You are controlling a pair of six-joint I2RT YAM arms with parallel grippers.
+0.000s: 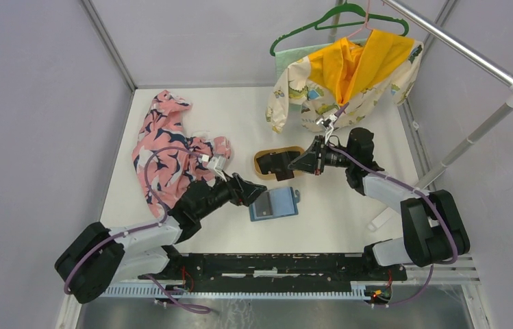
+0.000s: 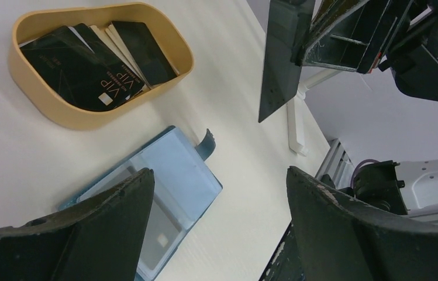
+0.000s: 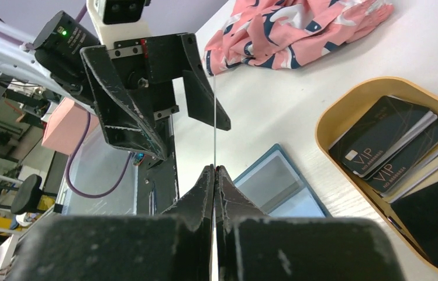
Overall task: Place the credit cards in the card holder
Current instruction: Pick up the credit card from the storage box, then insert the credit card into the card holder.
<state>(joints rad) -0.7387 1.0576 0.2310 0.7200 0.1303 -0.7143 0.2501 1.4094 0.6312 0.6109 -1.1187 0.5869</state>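
Walls (image 1: 34, 103) of pale grey were seen closing in a white desk (image 1: 349, 219) on three sides, with metal posts in the corners. A metal rail (image 1: 459, 48) was run across the far right corner, and a green hanger (image 1: 335, 17) and a yellow-lined printed garment (image 1: 349, 68) were hung from it. A pink patterned garment (image 1: 164, 144) was heaped on the desk's left part.

Near the middle, the card holder (image 1: 275, 203) was laid open and flat. What appeared to be a grey card was tucked in its left half, though this could not be made out clearly. Just beyond it a tan tray (image 2: 58, 117) was set, and several dark credit cards (image 2: 88, 64) were stacked inside.

The left fingers (image 2: 105, 228) were held wide apart above the card holder, nothing being gripped. The right fingers (image 3: 196, 199) were pressed together on one dark card (image 2: 280, 58), which was held on edge in the air between the tray and the holder.
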